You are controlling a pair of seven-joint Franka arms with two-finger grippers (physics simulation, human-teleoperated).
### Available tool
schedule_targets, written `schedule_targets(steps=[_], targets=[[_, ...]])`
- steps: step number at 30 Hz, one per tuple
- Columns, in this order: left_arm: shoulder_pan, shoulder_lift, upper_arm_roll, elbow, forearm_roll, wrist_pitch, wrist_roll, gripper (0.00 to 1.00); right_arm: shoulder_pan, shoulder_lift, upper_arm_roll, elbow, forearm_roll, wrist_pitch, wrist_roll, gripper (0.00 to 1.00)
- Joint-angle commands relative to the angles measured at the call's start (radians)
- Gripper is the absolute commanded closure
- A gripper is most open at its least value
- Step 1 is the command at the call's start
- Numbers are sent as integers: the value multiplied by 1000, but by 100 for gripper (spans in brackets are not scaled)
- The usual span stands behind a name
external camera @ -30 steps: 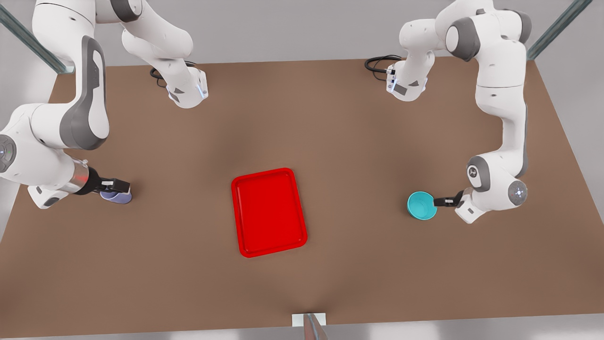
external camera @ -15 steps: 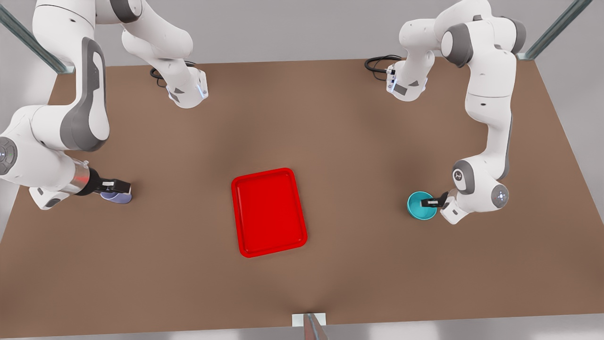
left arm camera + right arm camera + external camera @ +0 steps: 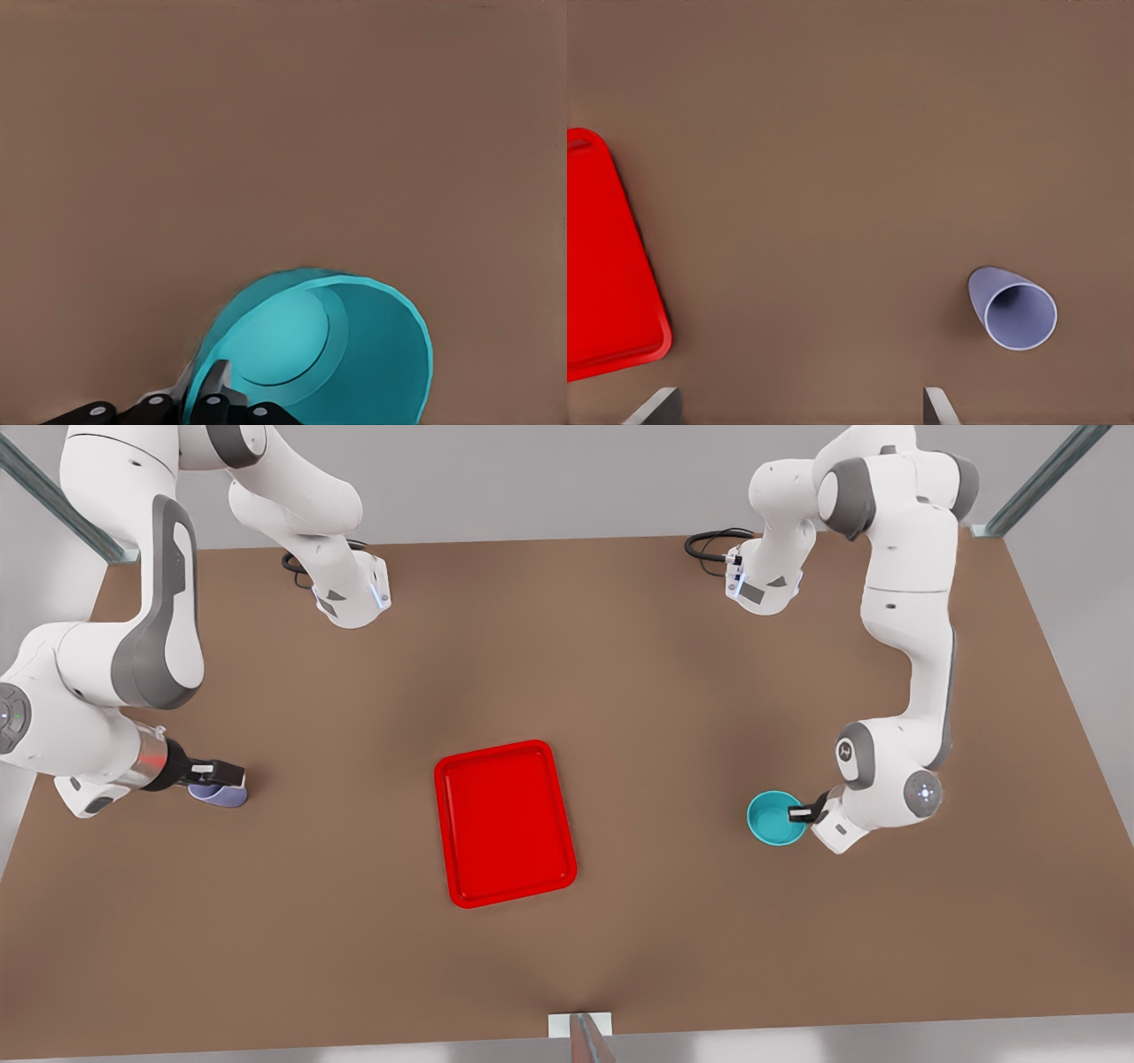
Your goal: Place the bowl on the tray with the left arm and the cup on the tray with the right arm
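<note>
The turquoise bowl (image 3: 772,819) is toward the front view's right, with my left gripper (image 3: 803,813) shut on its rim. In the left wrist view the bowl (image 3: 328,354) tilts over bare table, one wall pinched between the fingers (image 3: 211,400). The lavender cup (image 3: 221,794) stands at the front view's left, partly covered by my right gripper (image 3: 221,772). My right gripper (image 3: 797,405) is open, and the cup (image 3: 1014,310) lies off to one side of its fingers, untouched. The red tray (image 3: 505,824) lies flat in the middle, with one end of the tray (image 3: 602,266) in the right wrist view.
The brown table (image 3: 620,673) spreads wide between the tray and both arms. The arm bases (image 3: 350,593) and black cables (image 3: 709,545) sit at the far edge. A small white fixture (image 3: 580,1027) stands at the near edge.
My left gripper closed in on the bowl's rim and has shifted the bowl a little toward the tray. The right arm and the cup have stayed still.
</note>
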Motion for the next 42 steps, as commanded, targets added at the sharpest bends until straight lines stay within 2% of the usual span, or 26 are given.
schedule_targets(steps=[1,2,3,5,7,9,11,18,24,25,26,31,35,36,37,38,39,40,41,42], targets=[[-15,-2,0,4,-96,-6,-20,79,0,0,0,0,0,0,0,0],[-107,-16,0,36,-174,-30,-146,79,0,0,0,0,0,-1,0,0],[-236,-2,1,82,-167,-45,-379,79,0,0,0,0,0,0,0,0],[-354,72,-2,240,-164,-99,-701,79,-1,1,0,0,0,-1,0,0],[-435,92,-35,315,-175,-139,-957,79,-1,1,0,0,0,0,0,0],[-481,178,-117,479,-179,-136,-1188,79,-3,1,0,0,0,-1,0,0],[-519,245,-117,558,-217,-127,-1257,79,-3,1,0,0,0,-1,0,0],[-635,277,-117,559,-247,-141,-1332,79,-6,1,0,-2,0,-1,-18,0],[-628,346,-114,561,-242,4,-1286,77,-6,8,-1,0,0,-1,-18,0],[-627,346,-114,558,-242,-3,-1257,53,-6,8,0,0,0,-1,-18,0],[-625,346,-114,558,-239,-9,-1234,0,-6,8,-1,0,0,-1,-18,0],[-616,337,-108,558,-208,-15,-1209,0,-8,8,-2,0,0,-1,-20,0],[-506,213,-104,561,89,-258,-1148,0,-8,8,-6,-2,0,0,-46,0],[-493,166,-103,561,195,-385,-992,0,-9,8,-8,-5,0,2,-48,0],[-409,92,-59,567,261,-567,-622,0,-20,8,-9,-9,0,2,-49,0],[-343,20,20,567,267,-674,-254,0,-34,8,-9,-17,0,6,-69,0],[-343,-26,158,565,266,-754,-4,0,-61,6,-11,-35,2,14,-101,0],[-343,-65,218,567,269,-815,41,0,-84,8,-11,-49,0,17,-107,0],[-323,-132,251,541,269,-872,78,0,-100,8,-11,-71,-3,34,-112,0],[-213,-216,144,467,275,-872,75,0,-112,6,-15,-101,-9,75,-114,0]])
